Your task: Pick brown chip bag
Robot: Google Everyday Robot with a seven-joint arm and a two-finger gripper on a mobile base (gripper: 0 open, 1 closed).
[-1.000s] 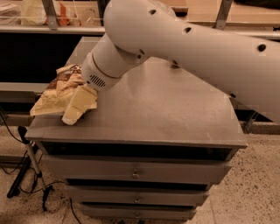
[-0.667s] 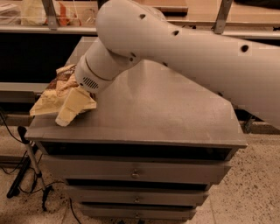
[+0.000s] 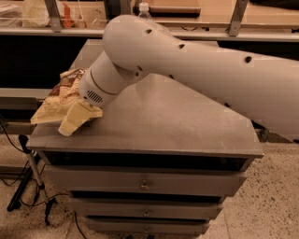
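- Brown chip bag (image 3: 57, 97): one, crumpled, lying on the left-hand end of the cabinet top, near its front left corner. Brown patterned centre with pale yellow-tan edges; one pale gripper finger reaches almost to the top's front edge.
- Gripper (image 3: 83, 104): one, at the end of the arm, down on the right part of the bag and partly hidden behind the wrist, with a pale finger showing below it. Whether it is open or closed, and whether it has hold of the bag, cannot be told.
- Arm (image 3: 187, 60): one, thick and white, coming in from the right and crossing above the cabinet top. Its round wrist covers the bag's right side.
- Cabinet (image 3: 168, 121): one, grey, with a flat top that bears the bag.
- Drawers (image 3: 144, 186): three fronts counted, stacked below the top, each with a small knob at centre.
- Bottle (image 3: 144, 7): one, only its capped top showing behind the arm, on the shelf at the back.
- Stand leg and cables (image 3: 28, 186): dark, on the speckled floor to the left of the cabinet.
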